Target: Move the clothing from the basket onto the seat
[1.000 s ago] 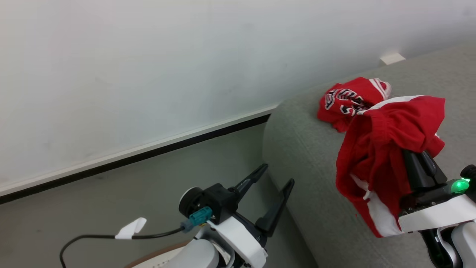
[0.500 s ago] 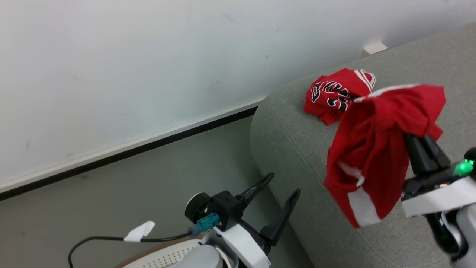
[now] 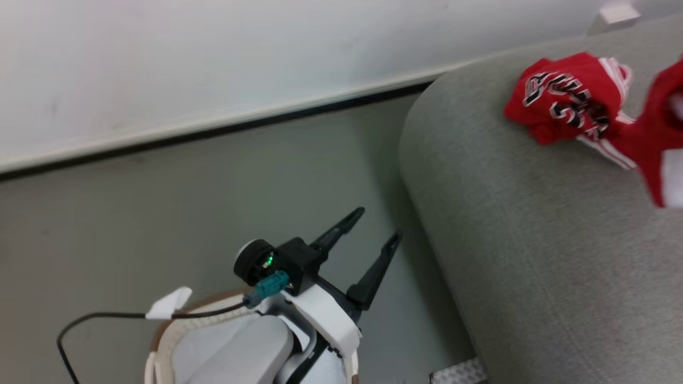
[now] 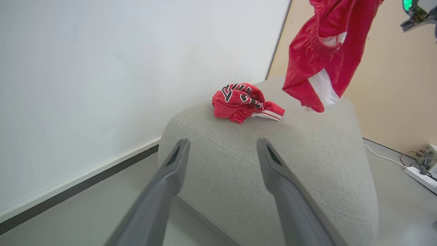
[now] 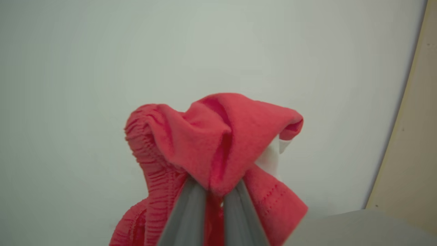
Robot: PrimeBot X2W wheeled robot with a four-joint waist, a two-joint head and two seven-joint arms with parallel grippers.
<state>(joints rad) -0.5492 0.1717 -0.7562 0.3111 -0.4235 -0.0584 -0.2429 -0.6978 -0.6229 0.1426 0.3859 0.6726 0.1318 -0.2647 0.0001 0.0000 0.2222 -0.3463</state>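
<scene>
Since the earlier head frames your camera has swung and dipped, so the whole picture has shifted. The laundry basket [image 3: 158, 345] now shows more of its brown-edged, perforated rim at the bottom left, and the red shorts [image 3: 653, 144] sit at the far right edge, blurred and cut by the frame. Your right gripper [image 5: 213, 196] is pinched tight on those shorts. In the right wrist view its two fingers meet at bottom centre, with red fabric and the gathered elastic waistband mounded over their tips and a scrap of white trim poking out to the right. In the left wrist view the shorts hang at the upper right, clear of the light-grey seat [image 4: 273, 164], with their white-trimmed lower corner above it and not touching. The lettered jersey [image 4: 239, 100] lies crumpled on the seat near its far edge by the white wall [image 4: 119, 68]; it is at centre frame there and at the upper right of the head view, just left of the shorts. Your left gripper [image 3: 381, 221] stands wide with nothing between its fingers, at lower centre of the head view over the grey floor [image 3: 213, 186], just left of the seat's rounded side. A black cable [image 3: 80, 320] with a white tag runs from its wrist toward the lower left. A white power strip [image 4: 421, 176] lies on the floor at the right edge of the left wrist view.
</scene>
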